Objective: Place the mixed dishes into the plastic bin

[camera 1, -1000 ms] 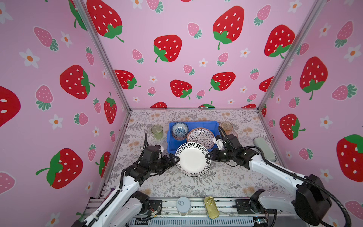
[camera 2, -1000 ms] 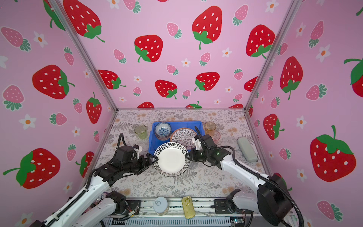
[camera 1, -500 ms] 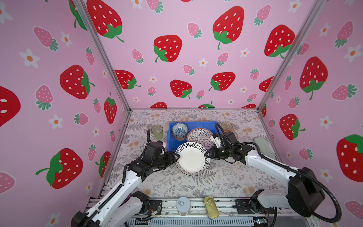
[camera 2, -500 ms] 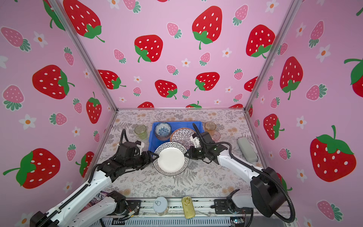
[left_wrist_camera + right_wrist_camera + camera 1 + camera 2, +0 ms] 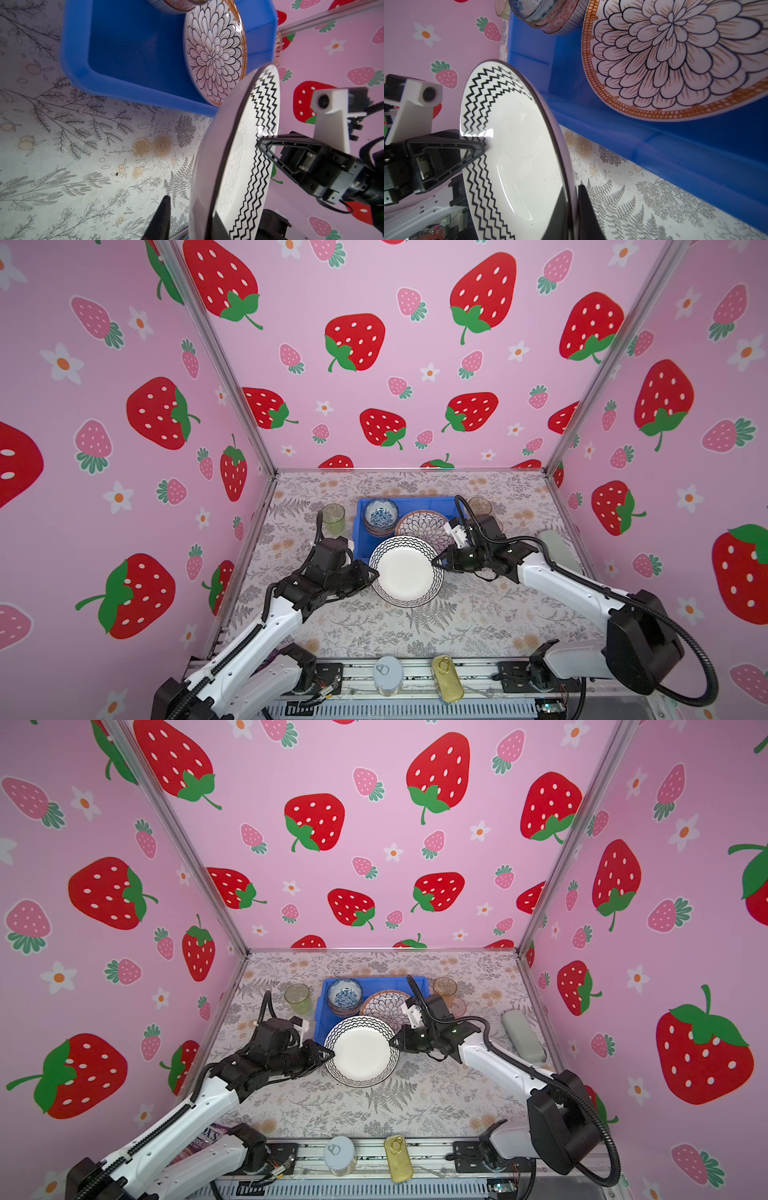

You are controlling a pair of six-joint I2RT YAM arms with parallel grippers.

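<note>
A white plate (image 5: pixel 405 572) with a black zigzag rim is raised at the near edge of the blue bin (image 5: pixel 424 502). The bin holds a leaning petal-patterned plate (image 5: pixel 422 526) and stacked bowls (image 5: pixel 380 515). A green cup (image 5: pixel 333 518) stands upright just left of it.

Left arm (image 5: pixel 282 614) and right arm (image 5: pixel 573 585) are held low and angled inward, wrists rolled sideways. Right gripper (image 5: pixel 435 562) is clamped on the white plate (image 5: pixel 405 572) rim; left gripper (image 5: pixel 374 572) is set astride the opposite rim, with its lower finger (image 5: pixel 164 209) seen clear of it
</note>
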